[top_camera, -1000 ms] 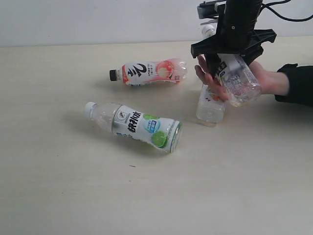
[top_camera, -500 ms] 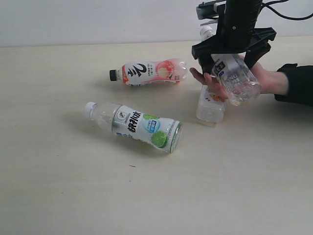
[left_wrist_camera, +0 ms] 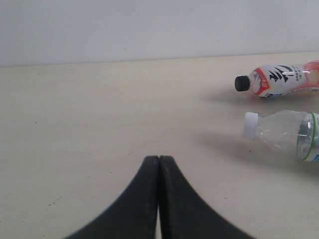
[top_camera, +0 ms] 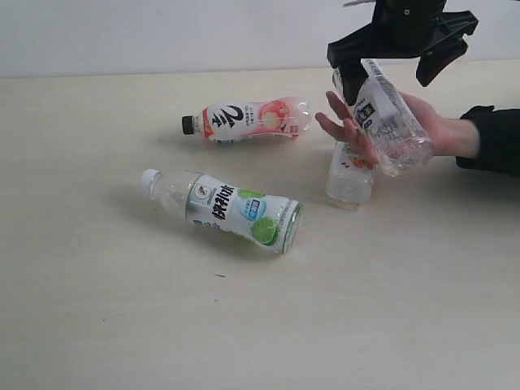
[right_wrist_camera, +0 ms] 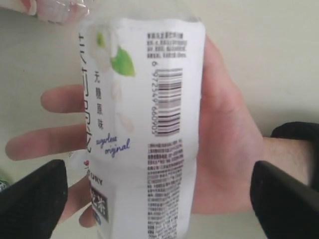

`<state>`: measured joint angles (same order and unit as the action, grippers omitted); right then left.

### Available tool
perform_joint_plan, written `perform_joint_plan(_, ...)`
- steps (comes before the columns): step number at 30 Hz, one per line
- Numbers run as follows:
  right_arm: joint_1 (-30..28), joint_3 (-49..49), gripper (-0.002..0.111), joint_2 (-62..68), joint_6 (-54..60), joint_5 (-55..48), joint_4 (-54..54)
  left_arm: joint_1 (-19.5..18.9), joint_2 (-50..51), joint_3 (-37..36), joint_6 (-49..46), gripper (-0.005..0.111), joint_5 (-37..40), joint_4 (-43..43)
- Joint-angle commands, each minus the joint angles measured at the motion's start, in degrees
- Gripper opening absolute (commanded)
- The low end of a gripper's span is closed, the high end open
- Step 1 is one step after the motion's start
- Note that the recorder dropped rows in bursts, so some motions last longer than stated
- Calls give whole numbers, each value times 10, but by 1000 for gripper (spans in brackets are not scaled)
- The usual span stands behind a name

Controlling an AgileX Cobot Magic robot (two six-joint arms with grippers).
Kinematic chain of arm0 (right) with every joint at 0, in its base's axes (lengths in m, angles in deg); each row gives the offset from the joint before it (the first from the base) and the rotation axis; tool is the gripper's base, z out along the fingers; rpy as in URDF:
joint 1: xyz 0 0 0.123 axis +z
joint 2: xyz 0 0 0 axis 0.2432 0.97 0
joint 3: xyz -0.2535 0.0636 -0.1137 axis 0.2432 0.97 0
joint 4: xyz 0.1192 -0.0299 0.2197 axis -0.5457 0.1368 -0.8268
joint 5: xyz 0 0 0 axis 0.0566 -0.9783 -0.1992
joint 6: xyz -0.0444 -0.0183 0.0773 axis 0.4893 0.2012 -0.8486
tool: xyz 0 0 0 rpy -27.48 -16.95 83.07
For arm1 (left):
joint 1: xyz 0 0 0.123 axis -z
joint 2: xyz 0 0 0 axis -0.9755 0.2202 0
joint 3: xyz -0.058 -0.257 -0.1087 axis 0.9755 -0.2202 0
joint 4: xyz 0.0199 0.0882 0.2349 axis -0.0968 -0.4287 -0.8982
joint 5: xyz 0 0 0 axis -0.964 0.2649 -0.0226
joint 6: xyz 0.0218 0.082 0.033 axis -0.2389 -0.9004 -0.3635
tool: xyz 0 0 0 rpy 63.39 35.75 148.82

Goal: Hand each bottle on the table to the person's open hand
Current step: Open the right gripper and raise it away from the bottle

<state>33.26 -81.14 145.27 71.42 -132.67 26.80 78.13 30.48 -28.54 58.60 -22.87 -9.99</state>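
**Exterior view: bottle lies loose on a flat palm, free to roll**

The green-patch bottle (top_camera: 388, 118) lies slantwise across the person's open hand (top_camera: 439, 132), which is held near the far right corner of the surface (top_camera: 122, 309). The right claw (top_camera: 388, 73) hangs just above with its jaws spread wide on either side of the bottle, gripping nothing.

The main risk is a roll. The fingers are spread rather than curled, and the bottle's heavy end overhangs the palm toward the near edge. It could slide off and land on the fourth bottle (top_camera: 349, 175), which lies right under the hand. A claw lifting off crookedly could also clip the bottle or a finger.

From the right wrist, the green-patch bottle (right_wrist_camera: 144, 124) is clear plastic and looks empty. Its white label carries a barcode, small print, blue script and a green leaf.

The left claw (left_wrist_camera: 158, 164) is closed on nothing, with its jaws touching. The pink-and-white bottle (top_camera: 248, 120) lies toward the far edge. The lime bottle (top_camera: 227, 207) lies about mid-surface, and both are untouched.
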Motion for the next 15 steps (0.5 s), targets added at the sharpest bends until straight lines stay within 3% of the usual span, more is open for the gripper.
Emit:
perform_joint_plan(1, -2, -4, 94, -40, 2, 2, 1, -1, -3, -2, 2, 3, -4, -2)
perform_joint_plan(6, -2, -2, 89, -112, 2, 2, 0, -1, -3, -2, 2, 3, -4, -2)
perform_joint_plan(8, -2, 17, 74, -164, 11, 2, -8, -1, -3, -2, 2, 3, -4, -2)
perform_joint_plan(9, -2, 44, 57, -211, 25, 2, -12, -1, -3, -2, 2, 3, -4, -2)
perform_joint_plan(10, -2, 58, 48, -233, 28, 2, -12, -1, -3, -2, 2, 3, -4, -2)
perform_joint_plan(12, -2, 146, 9, -356, 34, 2, -12, -1, -3, -2, 2, 3, -4, -2)
perform_joint_plan(13, -2, 174, 0, -393, 43, 2, -17, -1, -3, -2, 2, 3, -4, -2)
perform_joint_plan(15, -2, 254, 0, -513, 100, 28, -51, -1, -3, -2, 2, 3, -4, -2)
